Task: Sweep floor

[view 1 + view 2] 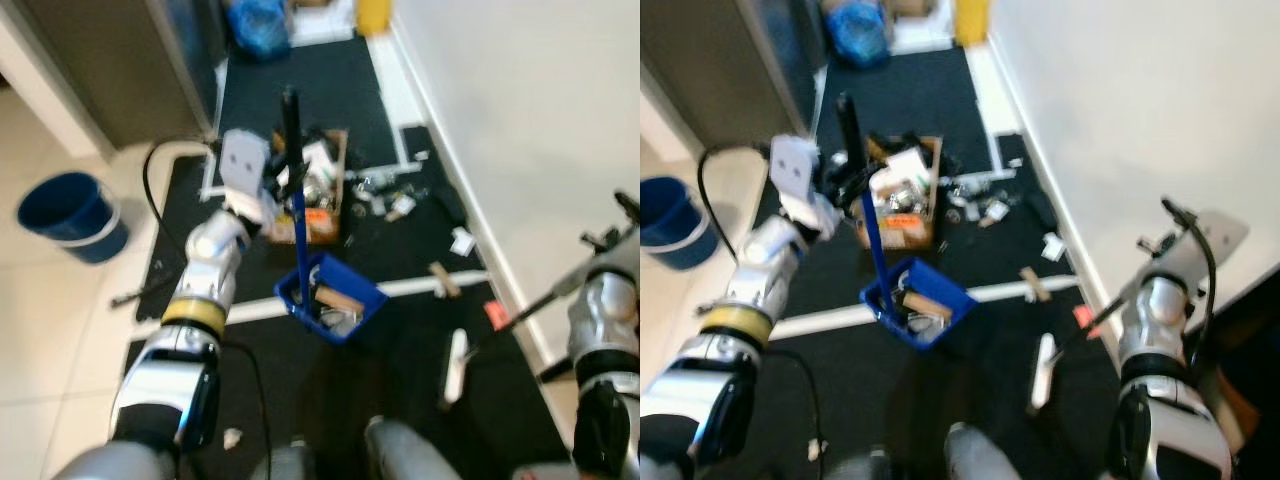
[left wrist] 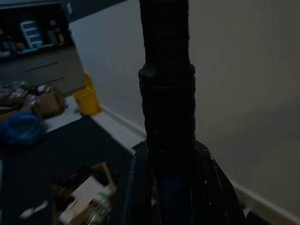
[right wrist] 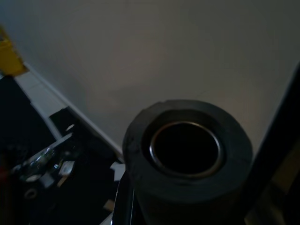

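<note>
Left gripper (image 1: 285, 175) clamped round the upright dustpan handle (image 1: 296, 215), keeping the blue dustpan (image 1: 333, 297) on the black mat, ready to receive. Right gripper (image 3: 187, 206) grips the broom handle (image 1: 1095, 322); broom head (image 1: 455, 367) right of dustpan. Litter (image 1: 395, 200) lies beyond dustpan, near cardboard box (image 1: 318, 205).

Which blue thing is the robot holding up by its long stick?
The blue dustpan, hanging from the handle in the left gripper. The blue bucket and blue bag sit untouched.
</note>
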{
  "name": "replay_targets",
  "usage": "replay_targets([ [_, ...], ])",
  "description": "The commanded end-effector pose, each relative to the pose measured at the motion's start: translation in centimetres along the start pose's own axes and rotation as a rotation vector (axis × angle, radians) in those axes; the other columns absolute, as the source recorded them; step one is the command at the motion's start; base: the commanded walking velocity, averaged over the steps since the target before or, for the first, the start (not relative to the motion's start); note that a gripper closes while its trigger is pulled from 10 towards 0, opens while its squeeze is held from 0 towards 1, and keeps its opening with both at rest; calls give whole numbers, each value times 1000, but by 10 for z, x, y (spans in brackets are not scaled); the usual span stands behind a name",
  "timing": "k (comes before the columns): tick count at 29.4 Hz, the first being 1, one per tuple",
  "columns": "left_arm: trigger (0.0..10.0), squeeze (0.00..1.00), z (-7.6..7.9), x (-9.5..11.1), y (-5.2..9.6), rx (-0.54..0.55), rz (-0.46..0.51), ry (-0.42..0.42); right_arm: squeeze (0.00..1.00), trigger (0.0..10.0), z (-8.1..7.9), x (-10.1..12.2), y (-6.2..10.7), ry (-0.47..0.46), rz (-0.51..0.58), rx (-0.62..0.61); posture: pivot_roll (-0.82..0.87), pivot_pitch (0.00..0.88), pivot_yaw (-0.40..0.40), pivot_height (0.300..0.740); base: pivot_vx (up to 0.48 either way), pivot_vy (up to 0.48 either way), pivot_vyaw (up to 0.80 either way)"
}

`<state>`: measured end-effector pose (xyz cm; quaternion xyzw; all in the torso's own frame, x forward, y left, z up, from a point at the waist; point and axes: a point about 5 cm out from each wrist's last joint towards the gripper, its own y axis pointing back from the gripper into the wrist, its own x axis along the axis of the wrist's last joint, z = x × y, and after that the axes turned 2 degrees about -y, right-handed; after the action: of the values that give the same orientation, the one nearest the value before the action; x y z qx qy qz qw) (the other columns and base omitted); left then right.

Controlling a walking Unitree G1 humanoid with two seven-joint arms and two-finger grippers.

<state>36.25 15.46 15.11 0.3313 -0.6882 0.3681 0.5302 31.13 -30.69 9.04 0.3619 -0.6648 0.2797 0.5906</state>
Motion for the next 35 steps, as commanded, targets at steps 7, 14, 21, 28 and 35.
replay_targets([
  [7,10000,0,-11,6,3,72,41,-21,0,10000,-24,-2,4,-10,18,104,61,0,32,740,0,0,-413],
  [14,10000,0,-22,3,13,144,27,-33,0,10000,-53,-7,13,-36,11,295,73,0,19,740,0,0,0],
  [21,10000,0,-32,1,20,199,17,-36,0,10000,-73,-10,21,-36,5,429,84,0,11,740,0,0,0],
  [28,10000,0,-26,-6,22,229,24,19,0,10000,-81,-11,22,-45,-7,462,99,0,6,740,0,0,0],
  [35,10000,0,-32,1,24,255,51,14,0,10000,-77,-8,20,-39,4,429,112,0,3,740,222,0,0],
])
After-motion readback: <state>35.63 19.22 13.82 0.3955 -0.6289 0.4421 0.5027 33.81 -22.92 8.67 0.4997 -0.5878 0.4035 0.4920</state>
